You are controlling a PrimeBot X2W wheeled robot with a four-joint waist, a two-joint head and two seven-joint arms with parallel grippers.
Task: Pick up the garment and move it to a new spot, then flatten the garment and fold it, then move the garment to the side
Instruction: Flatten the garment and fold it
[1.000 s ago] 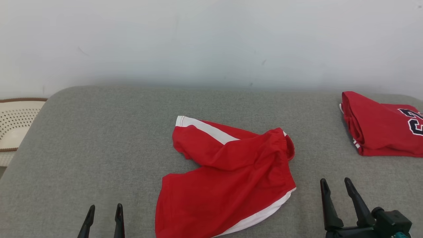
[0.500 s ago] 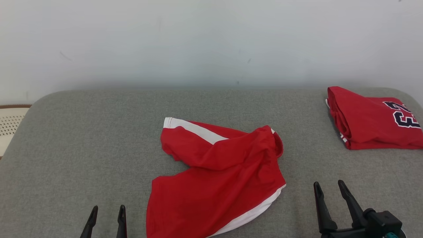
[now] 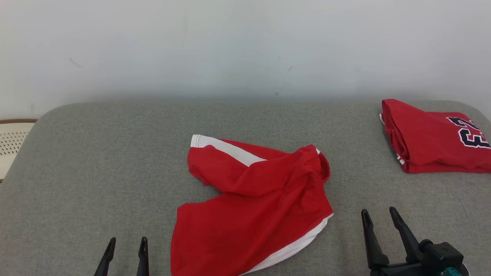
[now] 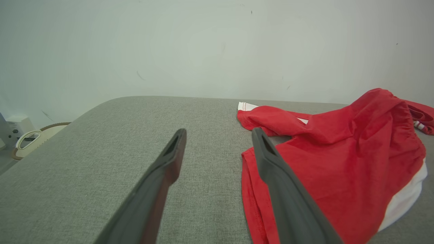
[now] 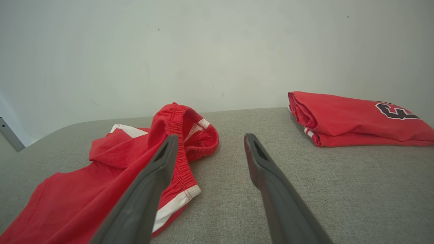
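The garment [image 3: 257, 203] is a pair of red shorts with white side stripes, lying crumpled in the middle of the grey padded table [image 3: 115, 161]. One leg is folded back over the other, and the elastic waistband bunches at the right [image 5: 184, 132]. My left gripper [image 3: 127, 242] hovers open near the front edge, just left of the shorts' hem [image 4: 322, 159]. My right gripper [image 3: 378, 214] stands open to the right of the shorts, nothing between its fingers.
A folded red shirt [image 3: 433, 142] with dark lettering lies at the table's far right [image 5: 356, 118]. A perforated white basket [image 3: 11, 140] sits beyond the left edge. A pale wall runs behind the table.
The whole head view shifted left between the first earlier frame and now, so the camera moved. The shorts and the open right gripper keep about the same spacing, while the open left gripper has come a little closer to the shorts.
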